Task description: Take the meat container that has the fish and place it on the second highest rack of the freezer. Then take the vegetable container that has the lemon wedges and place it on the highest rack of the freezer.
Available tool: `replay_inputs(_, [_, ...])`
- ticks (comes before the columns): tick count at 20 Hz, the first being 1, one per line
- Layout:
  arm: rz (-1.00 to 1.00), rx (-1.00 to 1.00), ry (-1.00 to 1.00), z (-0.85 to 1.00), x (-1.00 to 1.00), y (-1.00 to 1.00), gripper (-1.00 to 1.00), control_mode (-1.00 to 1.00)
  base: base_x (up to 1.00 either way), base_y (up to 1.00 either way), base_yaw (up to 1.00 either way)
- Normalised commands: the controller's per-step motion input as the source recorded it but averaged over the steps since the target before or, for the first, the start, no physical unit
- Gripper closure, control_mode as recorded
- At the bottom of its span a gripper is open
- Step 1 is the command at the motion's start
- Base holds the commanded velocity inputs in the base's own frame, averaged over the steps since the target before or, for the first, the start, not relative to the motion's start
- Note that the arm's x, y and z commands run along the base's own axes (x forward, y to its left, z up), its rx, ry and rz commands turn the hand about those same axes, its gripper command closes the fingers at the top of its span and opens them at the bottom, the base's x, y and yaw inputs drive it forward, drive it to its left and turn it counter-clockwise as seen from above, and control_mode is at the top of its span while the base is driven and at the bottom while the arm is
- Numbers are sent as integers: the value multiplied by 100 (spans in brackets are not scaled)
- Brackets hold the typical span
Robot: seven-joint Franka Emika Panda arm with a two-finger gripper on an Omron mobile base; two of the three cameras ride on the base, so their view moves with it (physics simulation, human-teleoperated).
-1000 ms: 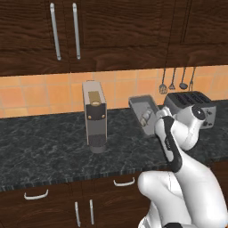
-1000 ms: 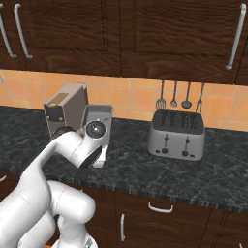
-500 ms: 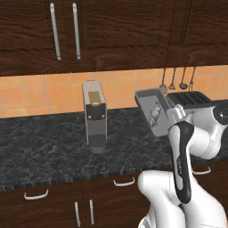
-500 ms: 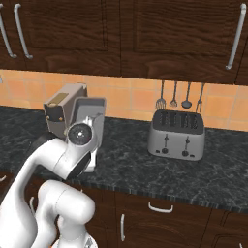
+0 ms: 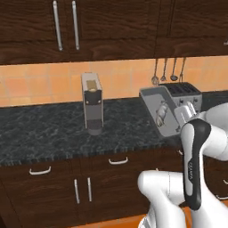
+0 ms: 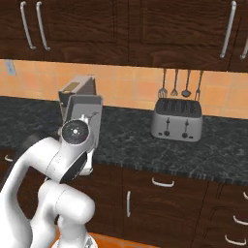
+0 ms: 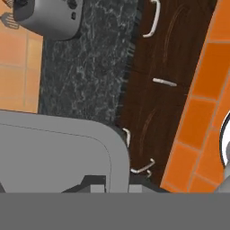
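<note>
One tray, grey and shallow with the fish lying in it, is up in the air above the surface, steeply tilted, its open side facing the left base camera. The claw is clenched on the tray's rim, as the hand view suggests, where a grey wall sits right against the dark tips. Behind the claw stands the toaster; off to its side, well apart, the coffee machine. To carry this well, I judge the wrist should roll the tray back toward level, since the fish looks free to slide to the low wall or out. The grip should stay firm throughout, and the arm should swing slowly, clear of the toaster, while the base turns toward the freezer's second highest rack.
</note>
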Motion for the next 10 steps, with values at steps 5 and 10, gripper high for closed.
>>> replay_inputs(5, [0, 0, 0, 0, 0, 0, 100, 100, -75, -1, -13])
replay_inputs(10, [0, 0, 0, 0, 0, 0, 100, 100, -21, 0, -43])
